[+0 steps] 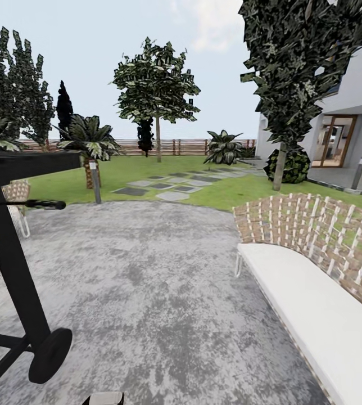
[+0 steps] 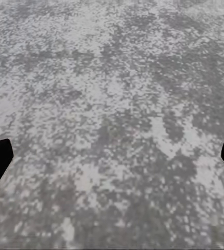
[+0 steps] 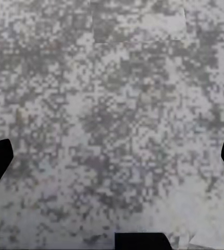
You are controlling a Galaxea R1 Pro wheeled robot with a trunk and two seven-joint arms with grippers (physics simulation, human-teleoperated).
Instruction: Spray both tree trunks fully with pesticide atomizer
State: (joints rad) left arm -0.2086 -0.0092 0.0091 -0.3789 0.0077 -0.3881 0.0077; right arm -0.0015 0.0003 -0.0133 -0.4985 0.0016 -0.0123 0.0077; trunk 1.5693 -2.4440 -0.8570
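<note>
Travel step, nothing picked up. Left gripper [image 2: 112,156] and right gripper [image 3: 112,156] spread wide, empty, over grey paving [image 1: 147,292]. Sprayer location unknown. Trees: upper centre [image 1: 156,84], upper right [image 1: 293,67]. Bench [image 1: 316,304] lower right. Next: locate sprayer on floor.

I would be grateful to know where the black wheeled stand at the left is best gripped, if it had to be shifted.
Probably by the slim horizontal bar jutting from the black wheeled stand, approached from the open paving side: the bar is thin and level, and its end stands free.
</note>
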